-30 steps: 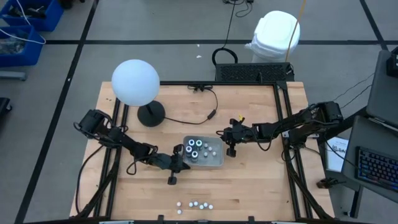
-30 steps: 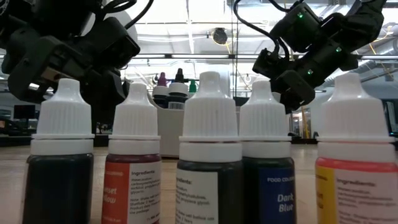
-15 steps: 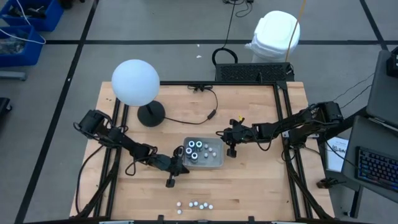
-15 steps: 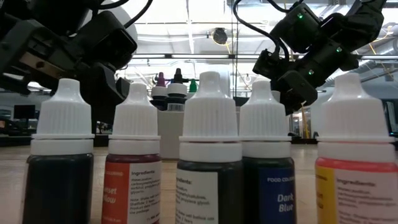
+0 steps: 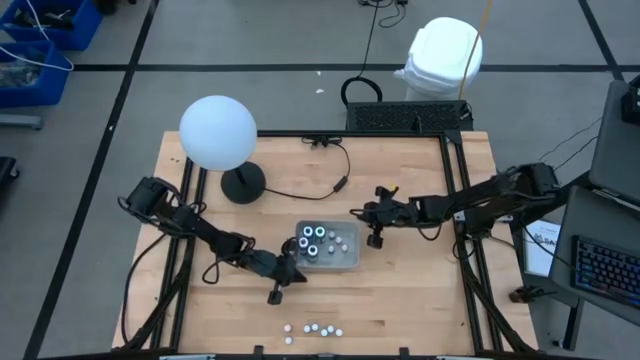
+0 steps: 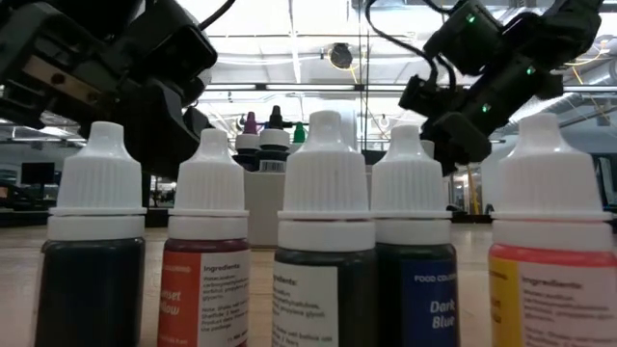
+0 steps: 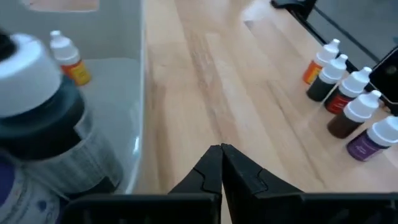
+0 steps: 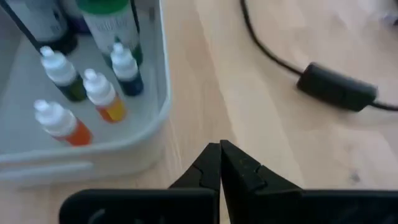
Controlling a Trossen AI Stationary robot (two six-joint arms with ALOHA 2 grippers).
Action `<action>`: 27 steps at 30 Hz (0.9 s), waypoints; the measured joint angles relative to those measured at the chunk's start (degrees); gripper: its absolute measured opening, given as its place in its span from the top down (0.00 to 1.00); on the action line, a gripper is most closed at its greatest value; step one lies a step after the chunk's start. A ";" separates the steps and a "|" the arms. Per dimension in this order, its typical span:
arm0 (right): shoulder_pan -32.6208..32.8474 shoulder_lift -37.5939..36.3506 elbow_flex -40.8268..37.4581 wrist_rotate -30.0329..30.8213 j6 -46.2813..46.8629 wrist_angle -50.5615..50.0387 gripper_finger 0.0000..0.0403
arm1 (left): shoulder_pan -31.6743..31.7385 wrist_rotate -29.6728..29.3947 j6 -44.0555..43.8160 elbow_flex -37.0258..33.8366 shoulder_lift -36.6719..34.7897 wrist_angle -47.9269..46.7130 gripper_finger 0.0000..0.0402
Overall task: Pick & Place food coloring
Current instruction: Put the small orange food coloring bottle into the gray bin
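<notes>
You see the clear rectangular plastic tray [image 5: 345, 262] mid-table holding several food coloring bottles [image 8: 102, 94]; 7 white-capped bottles [image 5: 312, 328] line the front edge. Left gripper [image 7: 221, 149] and right gripper [image 8: 219, 146] flank the tray, fingertips pressed together, empty.

From above I get even, bright light on the desk [image 5: 400, 290]; the globe lamp [image 5: 218, 131] glows white. My low view is backlit by ceiling lights. The near bottle [image 7: 37, 99] in the left wrist view blurs.
</notes>
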 joint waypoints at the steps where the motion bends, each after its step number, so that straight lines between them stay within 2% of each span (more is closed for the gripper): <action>1: 0.00 -1.31 0.01 0.10 -0.21 -0.67 1.00 | -0.24 0.04 0.50 0.87 0.00 -1.46 0.98; 6: 1.09 -10.30 0.00 0.01 -0.72 -6.72 1.00 | -2.33 0.07 3.09 6.33 -0.14 -9.77 0.98; 14: 9.33 -27.12 -0.02 0.09 -0.04 -16.05 1.00 | -7.18 -3.16 3.49 14.98 -4.24 -26.19 0.99; 18: 16.15 -33.66 -1.54 0.17 0.97 -15.03 1.00 | -10.69 -4.86 3.27 18.16 -6.60 -32.53 0.97; 22: 21.88 -40.07 -5.61 0.95 -2.59 -13.47 1.00 | -14.09 -8.65 1.85 21.00 -7.74 -38.63 0.98; 27: 22.45 -51.54 -11.85 4.52 -2.80 -10.93 1.00 | -16.63 -10.82 1.14 22.35 -7.69 -42.49 0.98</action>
